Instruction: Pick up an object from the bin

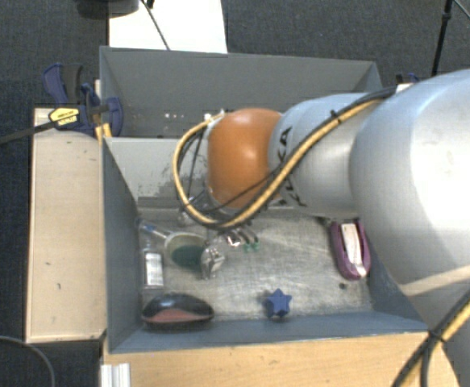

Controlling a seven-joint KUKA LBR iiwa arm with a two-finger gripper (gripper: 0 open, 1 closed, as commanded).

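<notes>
My gripper point(213, 260) hangs low in the left half of the bin, mostly covered by the arm's orange dome. Its metal tip is right beside a round dark green disc point(185, 254) lying flat on the floor. A small clear bottle with a white label point(151, 263) lies just left of the disc, near the left wall. A tiny green piece point(253, 247) sits just right of the gripper.
A black oval thing with a reddish underside point(176, 310) lies at the front left corner. A blue star point(277, 302) sits near the front wall. A purple and white object point(349, 250) lies by the right wall, partly under the arm.
</notes>
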